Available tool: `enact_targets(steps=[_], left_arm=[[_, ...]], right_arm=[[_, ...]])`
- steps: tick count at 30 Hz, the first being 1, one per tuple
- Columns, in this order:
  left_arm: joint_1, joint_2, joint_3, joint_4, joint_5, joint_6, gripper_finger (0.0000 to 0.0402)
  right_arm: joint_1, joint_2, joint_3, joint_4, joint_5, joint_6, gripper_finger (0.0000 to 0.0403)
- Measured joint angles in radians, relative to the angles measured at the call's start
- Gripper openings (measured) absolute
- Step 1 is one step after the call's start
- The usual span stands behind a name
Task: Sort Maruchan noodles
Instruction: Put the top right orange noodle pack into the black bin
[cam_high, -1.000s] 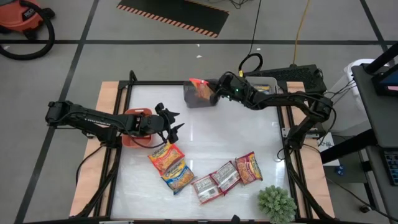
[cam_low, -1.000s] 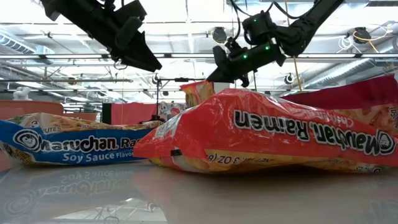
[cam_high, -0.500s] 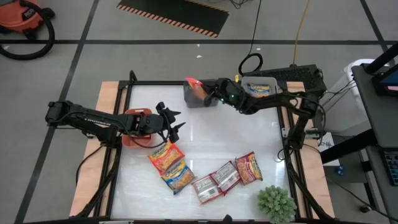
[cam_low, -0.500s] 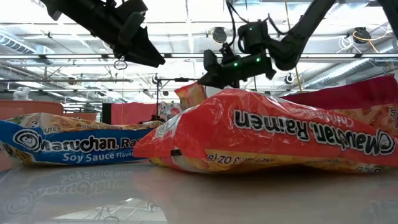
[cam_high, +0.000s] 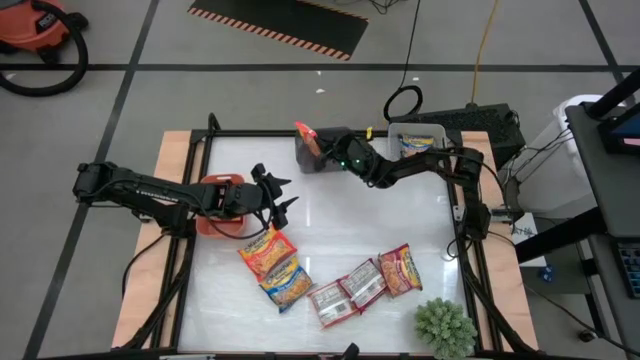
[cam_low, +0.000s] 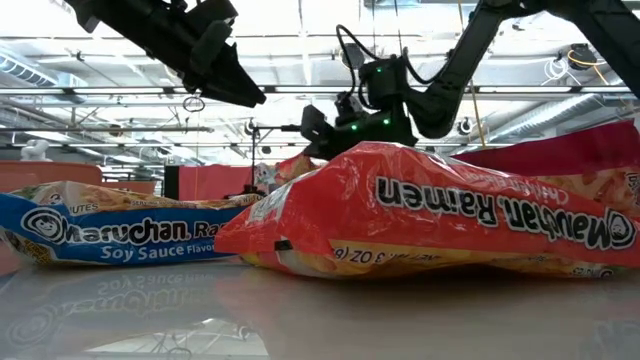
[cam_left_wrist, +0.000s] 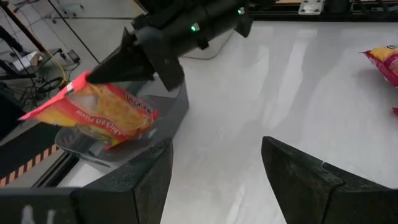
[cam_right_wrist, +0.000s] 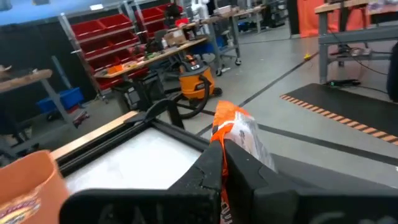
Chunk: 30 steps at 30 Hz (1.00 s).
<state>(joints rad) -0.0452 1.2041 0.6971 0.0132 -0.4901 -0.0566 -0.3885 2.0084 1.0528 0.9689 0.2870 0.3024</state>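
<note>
My right gripper (cam_high: 328, 152) is shut on a red-trimmed orange Maruchan packet (cam_high: 308, 137) above the grey bin (cam_high: 322, 163) at the table's far edge. The packet also shows in the left wrist view (cam_left_wrist: 99, 115) and the right wrist view (cam_right_wrist: 235, 127). My left gripper (cam_high: 280, 200) is open and empty beside the orange bin (cam_high: 222, 190), above a packet (cam_high: 265, 250) lying flat. Several more packets (cam_high: 362, 285) lie flat on the near part of the table. The low view shows a red one (cam_low: 430, 215) and a blue one (cam_low: 100, 238) up close. My right gripper pinches the packet between its two fingers (cam_left_wrist: 118, 65) along its upper, red-trimmed edge (cam_left_wrist: 73, 88). The fingers come from the table's right side, slanting down. The packet hangs tilted below and beyond the fingertips, clear of the table, just over the grey bin's opening (cam_left_wrist: 165, 115).
A white bin (cam_high: 420, 135) with a packet in it stands at the far right. A green plant (cam_high: 445, 326) sits at the near right corner. A dark frame (cam_high: 200, 150) runs around the table. The white tabletop (cam_high: 380, 215) is bare in the middle.
My right gripper has carried the packet toward the table's left edge and somewhat down, keeping it over the grey bin. It has stayed shut on the packet.
</note>
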Motion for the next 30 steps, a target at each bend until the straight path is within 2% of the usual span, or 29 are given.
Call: enact_targets(steps=[10,18,21,26,30], left_arm=[[0.005,0.000,0.000,0.000,0.000,0.010,0.0250],[0.005,0.000,0.000,0.063,-0.001,0.075,0.0250],[0.005,0.000,0.000,0.088,-0.001,0.105,0.0250],[0.009,0.000,0.000,0.111,-0.001,0.154,0.0250],[0.028,0.000,0.000,0.122,0.000,0.158,0.0250]], right_arm=[[0.020,0.001,0.018,-0.048,0.012,-0.018,0.0003],[0.020,-0.004,0.018,-0.190,0.031,-0.002,0.0057],[0.020,-0.028,0.020,-0.279,0.041,-0.018,0.0082],[0.020,-0.098,0.017,-0.534,0.202,-0.104,0.0113],[0.017,-0.177,0.017,-0.708,0.229,-0.173,0.0124]])
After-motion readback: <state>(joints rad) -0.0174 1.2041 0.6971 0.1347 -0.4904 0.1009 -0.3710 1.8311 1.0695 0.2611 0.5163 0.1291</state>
